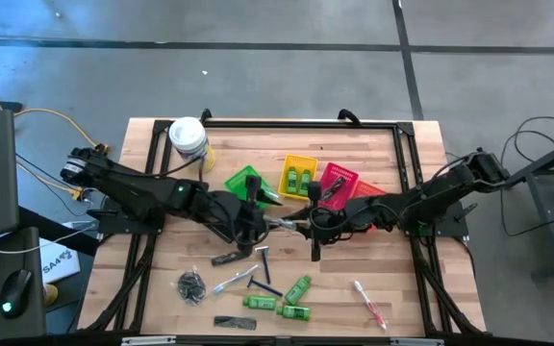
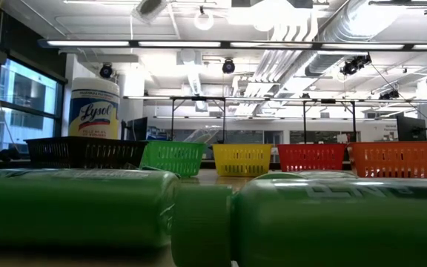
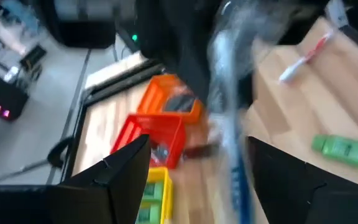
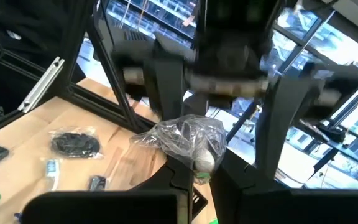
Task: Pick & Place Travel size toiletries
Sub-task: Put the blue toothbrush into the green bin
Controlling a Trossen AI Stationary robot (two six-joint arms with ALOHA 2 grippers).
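Right gripper (image 4: 201,169) hangs over mid-table, its fingers pressed together on one end of a clear-wrapped toothbrush (image 4: 185,140); the crinkled wrap bunches just ahead of the fingertips. From that pinch the brush runs straight forward, away from my right wrist and toward the left gripper (image 1: 261,223), which faces it nose to nose. In the high view the toothbrush's long axis lies along the line joining the two grippers, crosswise on the table, and it looks lifted off the wood, though I cannot confirm the height. Left gripper's fingers (image 3: 124,169) are spread wide, one to each side of the wrapped brush; left wrist view is smeared, so I cannot tell whether either pad touches the wrap. My reading: only the right arm holds it for now, and the brush's free end sits inside the left jaws' gap, so a handover would need only a closing, no reach. Beyond the pair, on the far side, sit the small baskets: red basket (image 1: 338,180) is closest to the right gripper, yellow basket (image 1: 298,175) just beside it, green basket (image 1: 245,183) nearer the left gripper. On the near side, well apart from both grippers, the rest of the toiletries lie loose: green mini bottles (image 1: 298,286), a blue-handled razor (image 1: 263,258), a black comb (image 1: 231,258), a mesh bundle (image 1: 192,285), and a second toothbrush (image 1: 368,303) out on the right arm's side.
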